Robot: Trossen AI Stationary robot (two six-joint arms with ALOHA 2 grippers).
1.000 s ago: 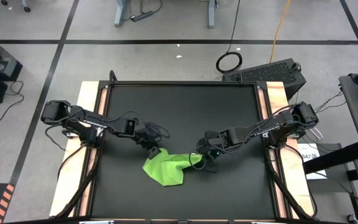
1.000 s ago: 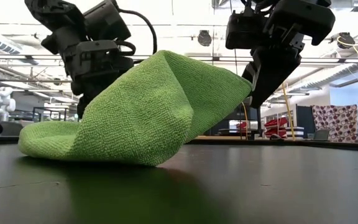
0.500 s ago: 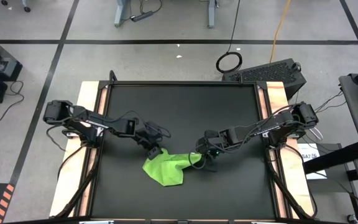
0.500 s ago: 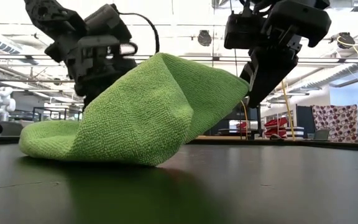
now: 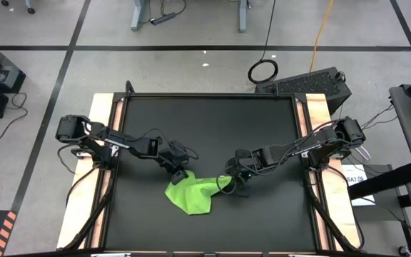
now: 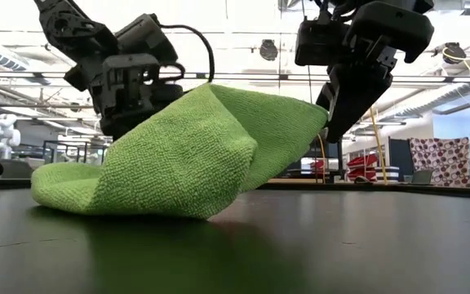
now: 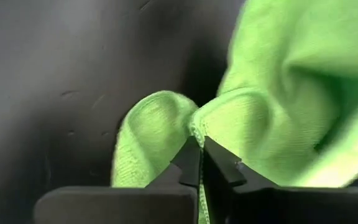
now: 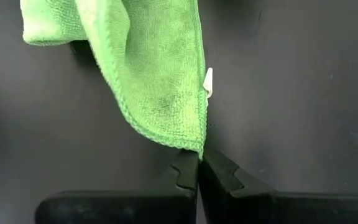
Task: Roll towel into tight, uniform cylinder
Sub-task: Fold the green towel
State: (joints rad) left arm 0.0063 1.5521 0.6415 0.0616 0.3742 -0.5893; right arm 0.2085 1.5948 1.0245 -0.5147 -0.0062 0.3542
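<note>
The lime-green towel lies crumpled near the middle of the black table, toward its near edge. Its left part rests flat on the tabletop. Its right side is raised into a sloping tent. My left gripper is at the towel's far left side and is shut on it; in the low view the cloth hides its fingertips. My right gripper is at the towel's right end, shut on a lifted corner. A small white tag sits on the edge near that corner. My left gripper pinches a hemmed edge of the towel between its two shut fingers, slanting down from the table's left. The cloth bunches into a puff on either side of the fingertips. How many layers are held does not show. My right gripper pinches the towel's right corner between its two fingers, at their free ends, slanting down from the right. The corner is lifted clear of the table. The cloth slopes down from it to the left part on the tabletop.
Wooden rails run along the table's left and right sides. The far half of the black tabletop is bare. A dark case and a cable loop lie on the floor beyond the far right corner.
My left gripper has tipped further down onto the towel's far left edge and shut on it. The towel's raised ridge has sunk a little and its left end has drawn slightly inward. My right gripper has held the lifted corner still.
</note>
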